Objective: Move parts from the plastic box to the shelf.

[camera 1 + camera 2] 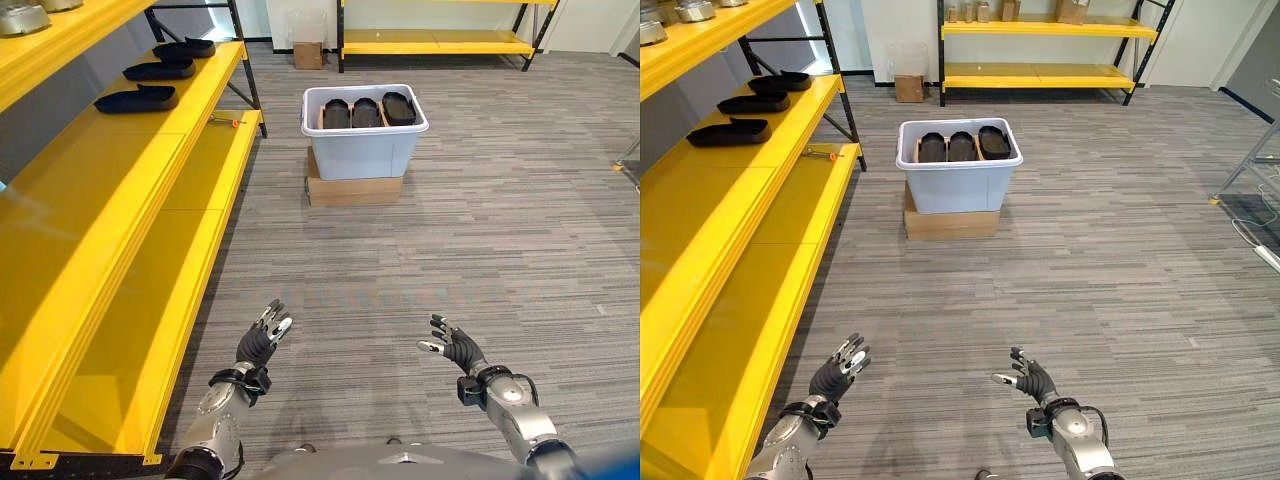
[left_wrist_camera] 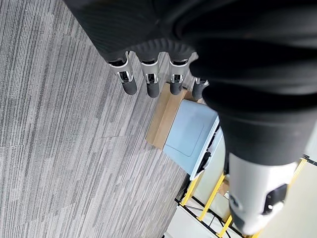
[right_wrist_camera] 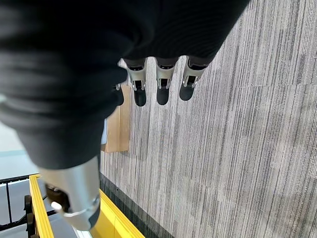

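A pale blue plastic box (image 1: 362,150) stands on a flat cardboard carton (image 1: 355,189) on the floor, well ahead of me. Three black oval parts (image 1: 366,112) stand side by side inside it. Three more black parts (image 1: 137,98) lie in a row on the yellow shelf (image 1: 120,200) to my left. My left hand (image 1: 259,344) and right hand (image 1: 456,348) hover well above the carpet near me, both open and holding nothing. The box (image 2: 190,139) appears past my left hand's fingers (image 2: 150,84) in the left wrist view.
A small orange-handled tool (image 1: 226,121) lies on the shelf's lower level. Another yellow rack (image 1: 1045,50) stands along the far wall, with a cardboard box (image 1: 308,54) beside it. Grey carpet (image 1: 430,240) stretches between me and the plastic box.
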Available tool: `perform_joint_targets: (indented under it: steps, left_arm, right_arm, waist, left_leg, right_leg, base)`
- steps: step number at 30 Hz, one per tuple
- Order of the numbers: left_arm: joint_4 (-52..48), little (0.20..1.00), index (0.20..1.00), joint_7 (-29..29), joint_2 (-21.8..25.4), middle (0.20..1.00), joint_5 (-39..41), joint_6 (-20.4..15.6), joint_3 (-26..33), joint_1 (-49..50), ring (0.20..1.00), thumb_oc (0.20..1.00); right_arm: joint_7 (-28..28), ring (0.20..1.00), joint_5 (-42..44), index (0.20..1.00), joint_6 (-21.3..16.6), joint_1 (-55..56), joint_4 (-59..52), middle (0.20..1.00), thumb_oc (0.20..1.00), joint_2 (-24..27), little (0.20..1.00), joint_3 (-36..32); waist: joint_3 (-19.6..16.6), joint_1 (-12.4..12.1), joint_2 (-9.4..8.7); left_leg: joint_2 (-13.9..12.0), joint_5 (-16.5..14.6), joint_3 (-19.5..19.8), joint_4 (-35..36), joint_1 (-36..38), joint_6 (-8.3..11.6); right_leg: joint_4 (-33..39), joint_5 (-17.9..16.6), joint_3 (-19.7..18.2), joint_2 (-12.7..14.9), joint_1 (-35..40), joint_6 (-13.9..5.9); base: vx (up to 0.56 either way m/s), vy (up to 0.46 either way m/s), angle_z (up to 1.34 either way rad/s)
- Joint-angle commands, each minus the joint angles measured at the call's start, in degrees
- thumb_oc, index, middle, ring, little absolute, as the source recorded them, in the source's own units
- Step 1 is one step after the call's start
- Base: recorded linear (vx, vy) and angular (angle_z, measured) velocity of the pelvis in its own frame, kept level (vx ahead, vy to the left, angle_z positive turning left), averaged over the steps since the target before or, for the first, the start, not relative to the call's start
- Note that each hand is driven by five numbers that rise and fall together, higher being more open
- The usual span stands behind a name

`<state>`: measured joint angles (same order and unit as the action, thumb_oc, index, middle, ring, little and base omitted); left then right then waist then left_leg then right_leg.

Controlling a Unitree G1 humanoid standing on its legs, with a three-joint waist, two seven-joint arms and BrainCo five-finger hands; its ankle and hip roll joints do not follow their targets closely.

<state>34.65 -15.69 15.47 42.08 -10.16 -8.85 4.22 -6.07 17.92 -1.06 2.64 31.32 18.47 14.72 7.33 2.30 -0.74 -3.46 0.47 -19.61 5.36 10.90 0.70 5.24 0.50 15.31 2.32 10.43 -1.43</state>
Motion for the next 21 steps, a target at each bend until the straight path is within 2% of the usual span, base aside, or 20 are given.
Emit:
perform_joint_targets:
  steps: [1, 4, 5, 13, 14, 17, 18, 19, 20, 21]
  left_arm:
    - [0.8, 1.0, 1.0, 0.3, -0.3, 1.0, -0.6, -1.7, 0.2, -2.8, 1.0, 1.0]
    - [0.7, 1.0, 1.0, 0.7, -0.2, 1.0, -0.4, -1.5, 0.2, -2.9, 1.0, 1.0]
    - [0.7, 1.0, 1.0, 0.6, 0.0, 1.0, -0.5, -1.0, 0.5, -3.0, 1.0, 1.0]
    - [1.7, 1.0, 1.0, 0.1, 1.1, 1.0, -3.3, -1.1, 0.3, -2.1, 1.0, 1.0]
    - [2.4, 1.0, 1.0, -0.5, 1.6, 1.0, -3.9, -1.4, 0.2, -2.2, 1.0, 1.0]
    - [2.8, 1.0, 1.0, -0.5, 2.0, 1.0, -5.5, -1.8, -0.3, -2.8, 1.0, 1.0]
    - [2.9, 1.0, 1.0, -0.7, 2.3, 1.0, -5.5, -1.8, -0.8, -3.0, 1.0, 1.0]
    - [2.8, 1.0, 1.0, -0.8, 2.3, 1.0, -5.6, -1.7, -0.9, -3.1, 1.0, 1.0]
    - [2.7, 1.0, 1.0, -0.8, 2.4, 1.0, -5.9, -1.7, -1.1, -3.1, 1.0, 1.0]
    - [2.7, 1.0, 1.0, -1.0, 2.7, 1.0, -6.1, -2.0, -1.4, -3.0, 1.0, 1.0]
  right_arm:
    - [0.0, 1.0, -0.5, 1.0, -3.8, -1.4, -0.8, 1.0, 1.0, 0.2, 1.0, 0.1]
    - [0.8, 1.0, -2.5, 1.0, -4.0, -1.2, -1.3, 1.0, 1.0, 0.2, 1.0, 0.1]
    - [1.6, 1.0, -8.3, 1.0, -5.6, -1.3, -1.4, 1.0, 1.0, 1.1, 1.0, 0.2]
    - [2.4, 1.0, -6.1, 1.0, -4.8, -1.5, -3.5, 1.0, 1.0, 1.9, 1.0, 0.3]
    - [3.0, 1.0, -4.8, 1.0, -4.9, -1.7, -3.4, 1.0, 1.0, 1.7, 1.0, 0.1]
    - [4.1, 1.0, -4.3, 1.0, -5.2, -1.8, -3.2, 1.0, 1.0, 1.6, 1.0, -0.4]
    - [5.4, 1.0, -4.2, 1.0, -5.3, -2.1, -3.1, 1.0, 1.0, 1.5, 1.0, -0.7]
    - [5.7, 1.0, -4.1, 1.0, -5.3, -2.2, -3.0, 1.0, 1.0, 1.4, 1.0, -0.7]
    - [6.1, 1.0, -3.9, 1.0, -5.3, -2.3, -3.0, 1.0, 1.0, 1.4, 1.0, -0.7]
    - [6.3, 1.0, -4.2, 1.0, -5.5, -2.5, -3.0, 1.0, 1.0, 1.6, 1.0, -1.0]
  waist:
    - [-0.6, -0.2, -2.02]
    - [-0.4, -0.1, -2.1]
    - [-0.3, -0.1, -2.19]
    - [0.7, -0.6, -2.81]
    - [1.1, -0.7, -2.89]
    - [1.8, -0.4, -2.99]
    - [2.6, -0.4, -2.71]
    - [2.7, -0.5, -2.62]
    - [3.0, -0.5, -2.42]
    - [3.5, -0.5, -2.13]
  left_leg:
    - [0.9, -0.9, -1.0, -0.4, -0.8, 0.4]
    - [1.0, -1.0, -0.9, -0.4, -0.8, 0.24]
    - [1.2, -1.1, -1.0, -0.4, -0.8, 0.05]
    - [1.9, -1.6, -1.4, -0.4, -1.4, -1.14]
    - [2.4, -1.8, -1.7, -0.4, -2.0, -2.06]
    - [2.9, -1.9, -1.2, -0.4, -2.3, -3.04]
    - [2.8, -2.2, -1.5, -0.4, -2.3, -3.54]
    - [2.7, -2.4, -1.8, -0.4, -2.3, -3.65]
    - [3.0, -3.7, -1.3, -0.4, -1.5, -3.57]
    - [3.1, -4.0, -1.7, -0.4, -1.0, -3.53]
  right_leg:
    - [-0.3, -5.0, 1.9, 4.3, -1.5, -5.73]
    - [-0.5, -5.1, 1.7, 4.5, -1.6, -5.87]
    - [-0.7, -5.2, 1.7, 4.7, -1.7, -6.13]
    - [-3.4, -5.5, 1.6, 5.6, -3.7, -7.26]
    - [-7.0, -5.0, 1.7, 5.6, -5.1, -7.46]
    - [-12.1, -6.5, 0.8, 6.1, -7.9, -8.31]
    - [-19.0, -7.8, 1.9, 7.1, -11.2, -9.26]
    - [-20.9, -8.2, 2.4, 7.5, -12.2, -9.48]
    - [-23.3, -8.0, 2.7, 8.2, -12.9, -10.71]
    - [-26.0, -9.5, 4.2, 9.5, -14.9, -11.26]
  base:
    - [0.03, 0.075, -0.02]
    - [0.03, 0.082, -0.01]
    - [0.03, 0.109, -0.02]
    - [0.01, 0.11, -0.02]
    - [-0.03, 0.139, -0.04]
    - [-0.02, 0.095, -0.06]
    - [-0.03, 0.106, -0.05]
    - [0.03, 0.135, -0.06]
    - [0.06, 0.117, -0.11]
    - [0.09, 0.114, -0.14]
